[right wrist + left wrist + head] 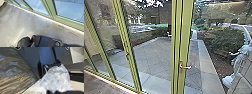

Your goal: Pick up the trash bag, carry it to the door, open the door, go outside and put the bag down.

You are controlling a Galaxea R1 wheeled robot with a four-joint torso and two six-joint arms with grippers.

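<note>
Crumpled, translucent pale plastic (57, 78) lies close to the left wrist camera, just above the dark edge of the left gripper (53, 91); whether that gripper is pinching it, I cannot tell. Nor can I tell how the right gripper (73, 45) stands. The dark, wrinkled trash bag (13, 74) is beside the robot's body, on the same side of the glass as the grey floor (25, 22). Ahead rises a green-framed glass door (186, 37) with a lever handle (185, 67); beyond are paving (151, 55) and shrubs (224, 38).
</note>
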